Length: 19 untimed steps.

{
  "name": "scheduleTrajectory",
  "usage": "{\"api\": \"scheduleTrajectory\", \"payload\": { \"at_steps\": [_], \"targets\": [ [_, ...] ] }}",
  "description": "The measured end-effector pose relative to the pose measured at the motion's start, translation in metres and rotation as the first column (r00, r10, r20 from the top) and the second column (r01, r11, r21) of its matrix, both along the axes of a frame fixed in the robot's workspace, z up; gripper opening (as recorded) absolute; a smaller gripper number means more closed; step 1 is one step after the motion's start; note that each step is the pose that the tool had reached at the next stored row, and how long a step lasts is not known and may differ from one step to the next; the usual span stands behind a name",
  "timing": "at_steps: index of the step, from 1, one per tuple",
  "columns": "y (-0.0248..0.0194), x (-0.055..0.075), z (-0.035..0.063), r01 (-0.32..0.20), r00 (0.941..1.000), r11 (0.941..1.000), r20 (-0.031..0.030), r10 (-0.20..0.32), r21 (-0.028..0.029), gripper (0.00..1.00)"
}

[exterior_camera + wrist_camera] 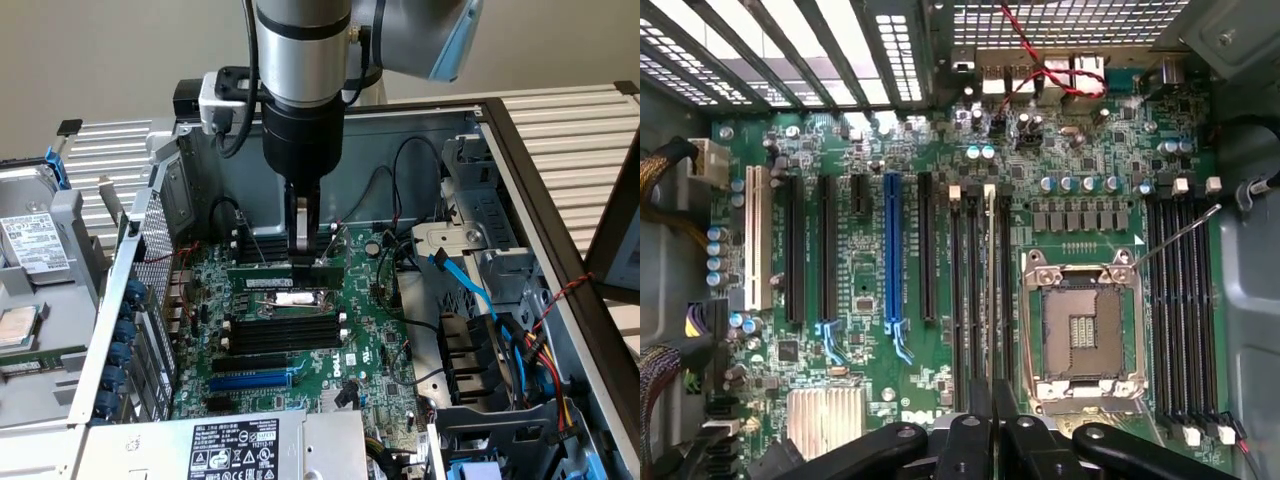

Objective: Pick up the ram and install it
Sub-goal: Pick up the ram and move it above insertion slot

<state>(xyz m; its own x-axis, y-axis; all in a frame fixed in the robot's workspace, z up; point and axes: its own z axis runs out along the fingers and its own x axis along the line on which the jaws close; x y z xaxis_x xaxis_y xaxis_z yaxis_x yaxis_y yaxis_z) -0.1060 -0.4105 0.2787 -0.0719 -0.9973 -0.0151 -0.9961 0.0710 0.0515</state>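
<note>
The ram [268, 267], a thin green stick, is held level between the fingers of my gripper [303, 250], which is shut on its middle. In the exterior view it hangs low inside the open case, just beyond the CPU socket [285, 298]. In the wrist view the ram [989, 290] shows edge-on as a thin pale line running out from my gripper [991, 415]. It lies parallel to a group of black memory slots [971, 300] beside the CPU socket [1080, 330]. I cannot tell whether it touches a slot.
A blue expansion slot [893, 255] and a white one [758, 240] lie further along the board. More black slots [1185, 310] flank the socket's other side. Cables [470, 290] and a drive cage [480, 380] crowd the exterior view's right. A power supply label [235, 445] is at the front.
</note>
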Motion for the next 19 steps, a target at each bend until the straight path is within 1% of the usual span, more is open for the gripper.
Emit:
{"api": "scheduleTrajectory", "payload": {
  "at_steps": [3, 7, 15, 19],
  "targets": [
    [0.0000, -0.002, -0.0025, -0.004, 1.0000, 1.0000, 0.0068, 0.004, -0.0011, 0.13],
    [0.0000, -0.005, -0.0065, -0.016, 0.9998, 0.9999, 0.0124, 0.016, -0.0021, 0.13],
    [0.0000, -0.008, -0.0158, -0.065, 0.9976, 0.9979, 0.0225, 0.065, -0.0030, 0.13],
    [0.0000, -0.010, -0.0202, -0.078, 0.9965, 0.9969, 0.0293, 0.078, -0.0039, 0.13]
  ]
}}
